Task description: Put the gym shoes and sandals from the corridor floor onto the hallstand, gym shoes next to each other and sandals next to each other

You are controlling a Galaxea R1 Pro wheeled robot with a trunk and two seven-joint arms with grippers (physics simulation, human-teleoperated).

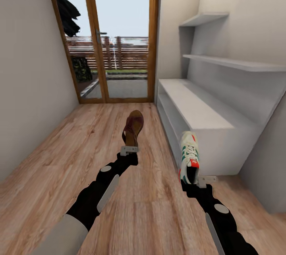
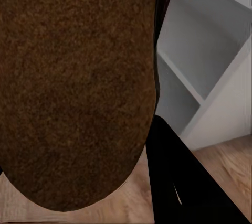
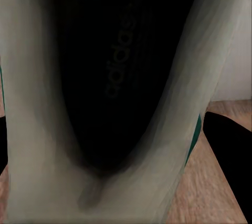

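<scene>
1. I have the left gripper clamped on the heel end of one sandal, held clear above the corridor floor with the toe pointing toward the glass door. The grip sits at one end only, so the sandal could pivot or slide out if I swing the arm fast.
2. The right gripper is clamped on the heel of one gym shoe, held just in front of the near end of the hallstand. The shoe hangs long past the gripper; its toe could clip the hallstand's front corner as I raise it.
3. The hallstand's flat top is bare in the head view, and the wall shelf sits above it. Lifting too high on approach risks knocking that shelf.
4. Both wrist views are blocked: the left by the sandal's sole, the right by the gym shoe's opening. I must judge placement from the head view alone, so a release could land short, on the floor.
5. I see no second sandal or gym shoe here; leave room beside each for its partner.
</scene>
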